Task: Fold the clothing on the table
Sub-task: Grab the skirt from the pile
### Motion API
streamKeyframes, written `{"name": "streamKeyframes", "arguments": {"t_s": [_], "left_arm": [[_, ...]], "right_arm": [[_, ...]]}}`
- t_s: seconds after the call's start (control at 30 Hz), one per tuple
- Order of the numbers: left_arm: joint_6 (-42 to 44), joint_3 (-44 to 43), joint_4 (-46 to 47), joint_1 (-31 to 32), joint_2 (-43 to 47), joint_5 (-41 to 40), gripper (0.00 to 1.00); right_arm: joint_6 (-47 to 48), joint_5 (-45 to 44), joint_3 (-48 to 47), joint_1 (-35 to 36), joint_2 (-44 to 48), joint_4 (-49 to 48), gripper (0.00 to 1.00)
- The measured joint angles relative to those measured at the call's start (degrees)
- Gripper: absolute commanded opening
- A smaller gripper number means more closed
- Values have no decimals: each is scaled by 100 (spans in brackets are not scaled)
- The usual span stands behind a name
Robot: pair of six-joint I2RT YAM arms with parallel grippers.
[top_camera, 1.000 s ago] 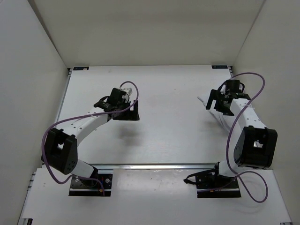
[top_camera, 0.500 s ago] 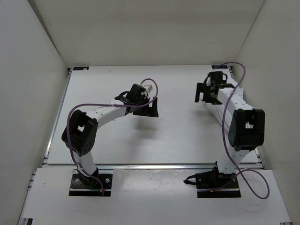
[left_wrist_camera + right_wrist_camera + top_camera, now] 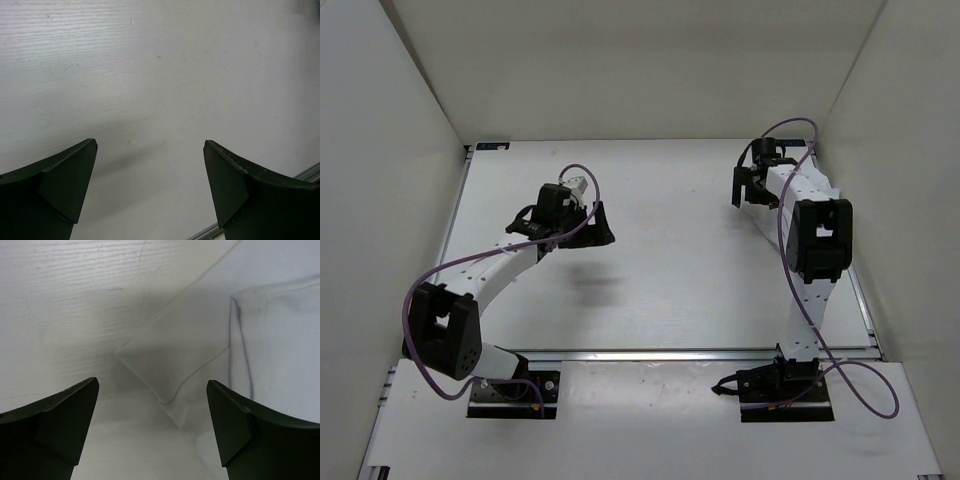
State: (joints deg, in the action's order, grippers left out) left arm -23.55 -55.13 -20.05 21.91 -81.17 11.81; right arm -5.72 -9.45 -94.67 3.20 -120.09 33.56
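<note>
Hovering over the far right part of the table (image 3: pixel 690 260), the right gripper (image 3: pixel 152 385) has its jaws apart and empty. The clothing (image 3: pixel 270 340) lies flat just under and ahead of it. A sleeve-like flap (image 3: pixel 160 365) points its end toward the gap between the jaws, and its long axis runs diagonally to the upper right of the wrist view; the outline is partly hidden by the right arm from above. The left gripper (image 3: pixel 150 145), also wide apart, is over the table, well apart from the clothing, so the right one seems the nearer for a grasp
</note>
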Motion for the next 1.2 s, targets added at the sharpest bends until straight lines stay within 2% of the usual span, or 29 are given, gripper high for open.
{"name": "streamKeyframes", "arguments": {"t_s": [0.27,0.4,0.47,0.6,0.67,0.77,1.0,1.1,1.2], "left_arm": [[20,122,-4,-85,-42,42,99],[39,120,-4,-87,-127,74,99],[50,122,-4,-105,-136,87,98],[70,122,-4,-160,-136,101,99],[76,129,-4,-205,-136,109,98],[81,142,-9,-249,-136,109,99],[81,162,-15,-389,-92,114,99],[85,282,2,-560,81,127,98],[129,376,-15,-820,378,96,99]], "right_arm": [[44,-59,0,-48,-254,166,74],[94,-66,-76,-22,-389,201,62],[116,-72,-203,-22,-474,243,48],[127,-74,-507,-37,-693,315,26],[129,-46,-667,-76,-796,372,12],[101,59,-752,-184,-835,426,3],[170,374,-796,-2,-769,584,0],[291,529,-686,560,-527,586,0],[498,713,-739,1657,-225,664,0]]}}
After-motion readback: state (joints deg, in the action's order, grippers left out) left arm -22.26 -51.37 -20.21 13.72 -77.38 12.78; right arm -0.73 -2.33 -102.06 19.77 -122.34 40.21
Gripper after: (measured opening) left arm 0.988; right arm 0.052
